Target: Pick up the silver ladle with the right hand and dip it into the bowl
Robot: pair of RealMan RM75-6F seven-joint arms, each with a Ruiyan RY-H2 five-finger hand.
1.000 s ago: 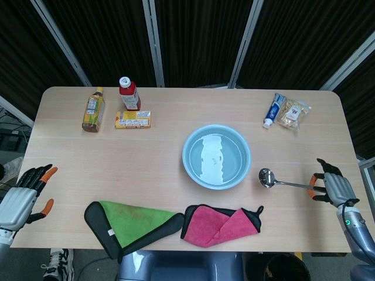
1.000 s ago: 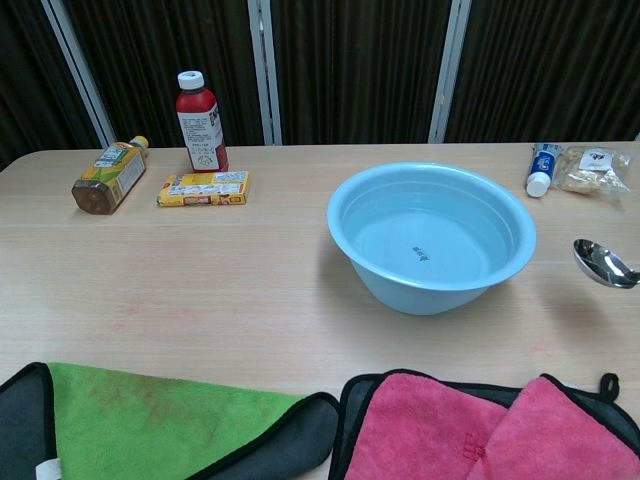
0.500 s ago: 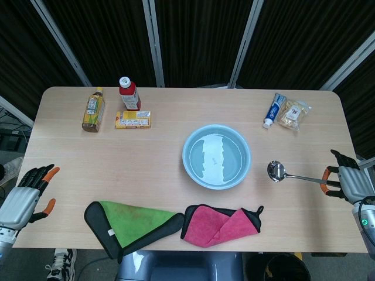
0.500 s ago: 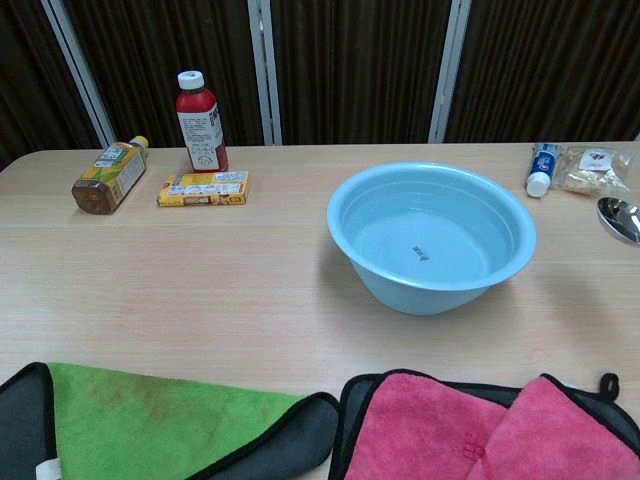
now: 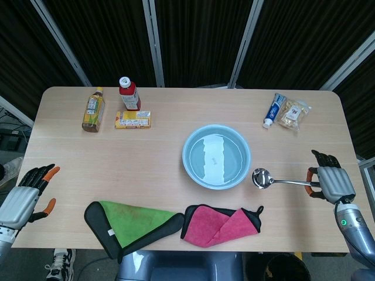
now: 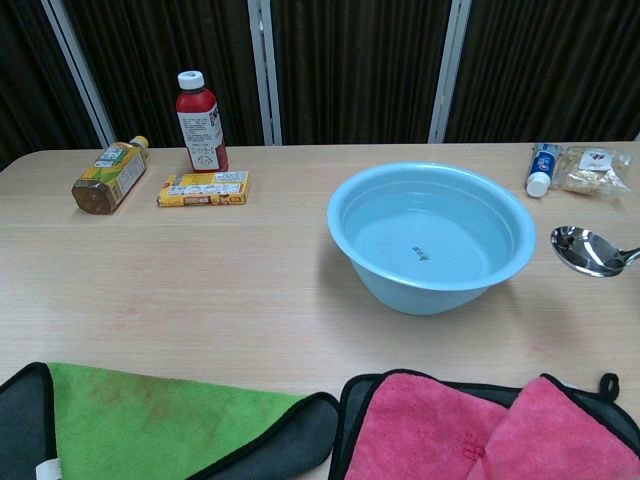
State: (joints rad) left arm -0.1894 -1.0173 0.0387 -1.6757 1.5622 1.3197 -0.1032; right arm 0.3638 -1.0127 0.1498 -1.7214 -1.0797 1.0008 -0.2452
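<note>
We have the silver ladle (image 5: 281, 181) gripped by its handle in our right hand (image 5: 329, 184), fingers closed around it, its scoop just beside the bowl (image 5: 216, 156) rim, so only the dip remains, while our left hand (image 5: 26, 195) hangs open.

Ladle (image 5: 275, 181) was shiny polished metal, its mirror-like cup reflecting light. Bowl (image 6: 432, 237) looked like smooth glossy pale-blue plastic. Table (image 5: 146, 152) was matt light wood grain, possibly laminate. Green cloth (image 5: 132, 225) and pink cloth (image 5: 222, 225) were soft, fuzzy fabric with dark trim. Right hand (image 5: 331, 184) had grey metal-look shell and orange rubbery pads.
</note>
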